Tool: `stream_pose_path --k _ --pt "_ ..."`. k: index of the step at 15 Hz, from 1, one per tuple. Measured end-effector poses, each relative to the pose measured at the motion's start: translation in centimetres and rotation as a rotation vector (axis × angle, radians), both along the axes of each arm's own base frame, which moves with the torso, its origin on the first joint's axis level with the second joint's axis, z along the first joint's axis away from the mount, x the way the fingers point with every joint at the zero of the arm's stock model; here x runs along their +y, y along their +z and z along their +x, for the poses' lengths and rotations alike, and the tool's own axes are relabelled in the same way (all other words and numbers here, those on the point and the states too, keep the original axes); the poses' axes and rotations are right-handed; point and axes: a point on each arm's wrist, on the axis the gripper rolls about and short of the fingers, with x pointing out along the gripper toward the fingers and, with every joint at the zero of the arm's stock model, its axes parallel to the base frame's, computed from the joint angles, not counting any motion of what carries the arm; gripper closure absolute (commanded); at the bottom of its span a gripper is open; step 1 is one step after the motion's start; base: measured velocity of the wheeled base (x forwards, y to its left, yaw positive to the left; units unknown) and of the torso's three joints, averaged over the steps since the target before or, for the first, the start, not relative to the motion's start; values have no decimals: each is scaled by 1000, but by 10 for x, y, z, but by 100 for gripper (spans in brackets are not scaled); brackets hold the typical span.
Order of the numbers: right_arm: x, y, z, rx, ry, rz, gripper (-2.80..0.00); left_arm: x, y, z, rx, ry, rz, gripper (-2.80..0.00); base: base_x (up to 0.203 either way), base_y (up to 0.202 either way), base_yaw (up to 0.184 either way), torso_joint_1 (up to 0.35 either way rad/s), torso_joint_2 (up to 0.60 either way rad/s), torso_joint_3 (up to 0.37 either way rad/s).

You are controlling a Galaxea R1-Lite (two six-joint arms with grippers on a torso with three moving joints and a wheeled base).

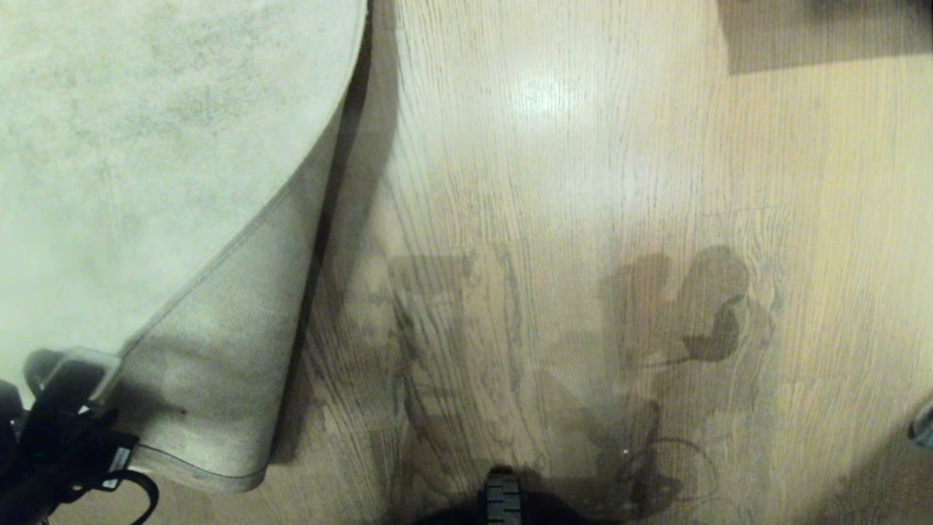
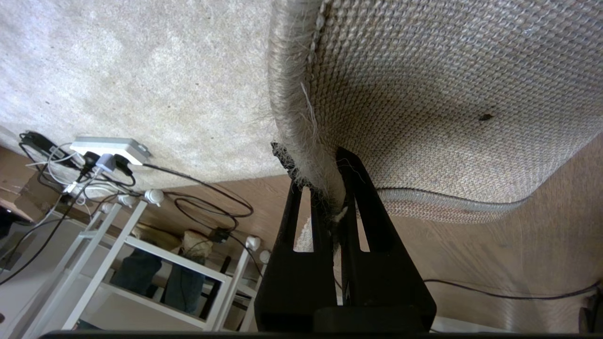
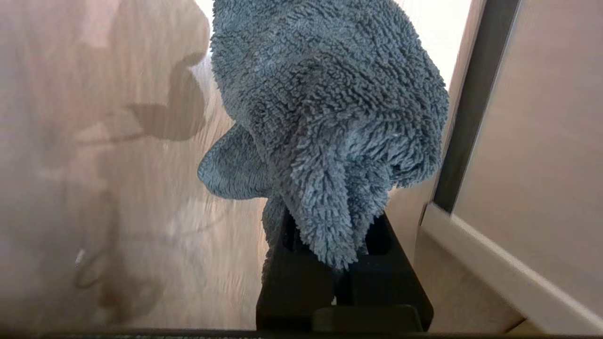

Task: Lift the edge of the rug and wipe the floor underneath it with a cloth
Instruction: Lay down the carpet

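The pale grey rug (image 1: pixel 131 146) fills the left of the head view. Its near corner is folded up and over, so the woven tan backing (image 1: pixel 219 350) faces up. My left gripper (image 1: pixel 84 372) is at the lower left, shut on the rug edge (image 2: pixel 301 117). The black fingers (image 2: pixel 362 207) pinch the frayed border, with the backing (image 2: pixel 447 94) on one side. My right gripper (image 3: pixel 330 230) is outside the head view. It is shut on the fuzzy grey-green cloth (image 3: pixel 330 108), which hangs above the wood floor (image 3: pixel 108 197) and hides the fingertips. Bare floor (image 1: pixel 554 255) lies beside the lifted fold.
Dark shadows and streaks mark the planks (image 1: pixel 700 328) right of the rug. Tan wall panelling with a skirting board (image 3: pixel 518 179) stands close to the cloth. Beyond the rug are a power strip (image 2: pixel 110 147) with cables and a white rack (image 2: pixel 141 249). My base (image 1: pixel 501 499) shows at the bottom centre.
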Motion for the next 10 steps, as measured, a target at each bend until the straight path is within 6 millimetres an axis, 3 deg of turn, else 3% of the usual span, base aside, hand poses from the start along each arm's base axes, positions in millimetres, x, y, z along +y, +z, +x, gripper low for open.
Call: stream_pose_path --k 4,10 --pt "2 -33 -37 69 117 78 0 0 -1 0 6 -1 -2 0 0 0 0 0 0 0" --pt "3 -41 -47 3 141 260 0 0 -1 0 7 0 -4 0 0 0 0 0 0 0"
